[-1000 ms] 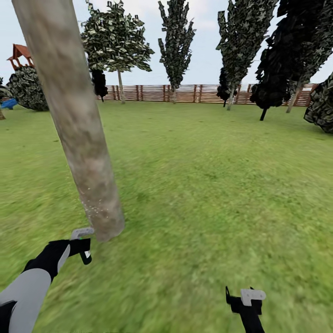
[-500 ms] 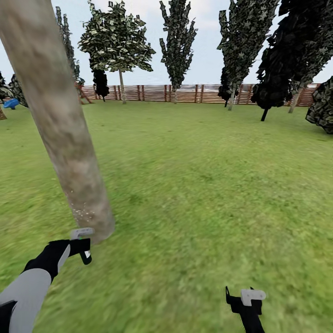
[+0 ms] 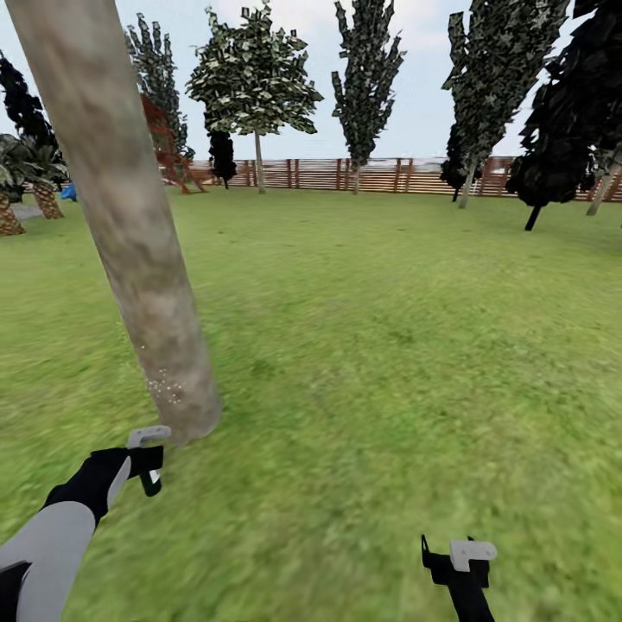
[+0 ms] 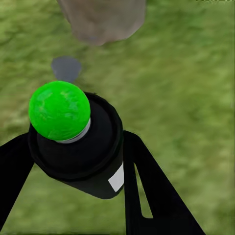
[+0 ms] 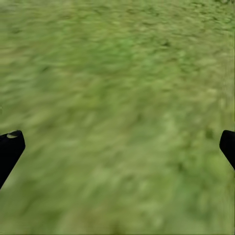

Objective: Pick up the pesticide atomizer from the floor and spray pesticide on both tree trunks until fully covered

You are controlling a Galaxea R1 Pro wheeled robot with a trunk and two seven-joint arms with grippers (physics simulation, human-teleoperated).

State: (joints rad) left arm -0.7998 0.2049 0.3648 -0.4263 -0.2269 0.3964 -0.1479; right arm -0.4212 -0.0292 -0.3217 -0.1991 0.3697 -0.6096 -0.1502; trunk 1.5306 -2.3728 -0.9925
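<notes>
A wide green lawn (image 3: 389, 345) lies open ahead and to the right, flat and bare up to the brown horizontal-slat wooden fence (image 3: 380, 174) at its far edge. Dark narrow cypress-like trees (image 3: 367, 78) and one leafy round-crowned tree (image 3: 255, 73) stand along that fence, and a short palm with a criss-cross trunk (image 3: 10, 207) stands at the far left.

The smooth mottled tan-grey tree trunk (image 3: 130, 225) leans across the left of the head view, its foot on the grass just beyond the left gripper (image 3: 149, 466). Pale specks dot its bark low down.

The left gripper's black fingers (image 4: 147, 191) are clamped on the black cylindrical pesticide atomizer with a round bright green cap (image 4: 81, 142), one finger against each side of the can. Seen from the left wrist, the cap points toward the trunk's foot, with a strip of grass and a small grey round patch (image 4: 66, 68) between them.

The right gripper (image 3: 458, 561) hangs low at the right over bare grass, its fingers (image 5: 11, 147) spread wide apart and holding nothing.
</notes>
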